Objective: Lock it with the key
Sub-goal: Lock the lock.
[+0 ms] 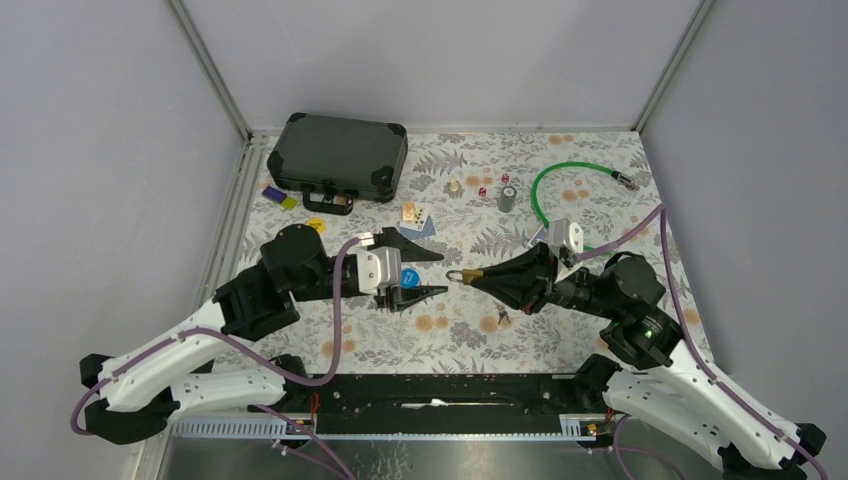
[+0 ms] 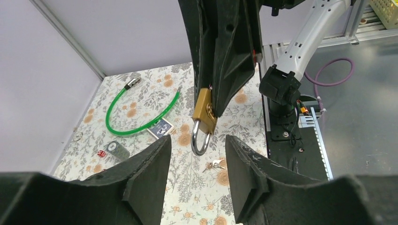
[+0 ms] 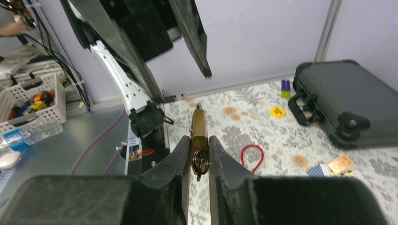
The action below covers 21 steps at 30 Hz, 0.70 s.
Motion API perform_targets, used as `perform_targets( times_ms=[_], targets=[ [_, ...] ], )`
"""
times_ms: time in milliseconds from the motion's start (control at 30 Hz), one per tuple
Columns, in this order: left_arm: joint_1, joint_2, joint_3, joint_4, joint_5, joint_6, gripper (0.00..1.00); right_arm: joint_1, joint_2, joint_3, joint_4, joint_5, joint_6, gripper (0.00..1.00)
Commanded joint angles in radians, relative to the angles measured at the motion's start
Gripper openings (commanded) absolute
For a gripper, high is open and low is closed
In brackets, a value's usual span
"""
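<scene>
Padlock point(image 1: 458, 275) being held up — key point(image 1: 502, 318) waiting
Right hand point(image 1: 476, 275) is pinching the padlock above the tabletop point(image 1: 600, 200); left hand point(image 1: 442, 273) is gaping empty opposite — next, probably closing on the padlock's shackle.

You have one brass padlock point(image 1: 458, 274), one small bunch of keys point(image 1: 502, 318) too small to count singly, and two grippers, the left gripper point(image 1: 441, 273) and the right gripper point(image 1: 478, 277), all around the middle of the top view. Toward the upper left you can count one black case point(image 1: 340, 157), one yellow disc point(image 1: 290, 203) and one purple-blue piece point(image 1: 272, 192). Upper right of centre you have one green cable point(image 1: 545, 190), one grey cylinder point(image 1: 507, 198), two small red bits point(image 1: 482, 191) that may be dice, and a few playing cards point(image 1: 420, 215) you cannot count exactly.
</scene>
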Motion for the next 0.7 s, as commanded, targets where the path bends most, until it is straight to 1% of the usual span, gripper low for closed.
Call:
perform_targets(
  times_ms=[0,133,300,467,567,667],
  targets=[
    [0.008,0.01,0.005,0.071,0.058,-0.015,0.5,-0.002,-0.02,0.052,0.159,-0.029,0.066,0.0],
    [0.01,0.027,0.009,0.079,0.095,-0.026,0.47,-0.002,-0.021,0.051,0.182,-0.043,0.087,0.0],
    [0.01,0.042,0.007,0.107,0.104,-0.04,0.44,-0.002,-0.021,0.046,0.204,-0.074,0.109,0.0],
    [0.012,0.065,0.018,0.129,0.126,-0.051,0.38,-0.002,-0.021,0.041,0.205,-0.081,0.113,0.0],
    [0.012,0.08,0.028,0.135,0.143,-0.052,0.31,-0.002,-0.023,0.038,0.205,-0.082,0.114,0.0],
    [0.013,0.092,0.037,0.13,0.16,-0.054,0.2,-0.002,-0.027,0.036,0.204,-0.08,0.111,0.0]
  ],
)
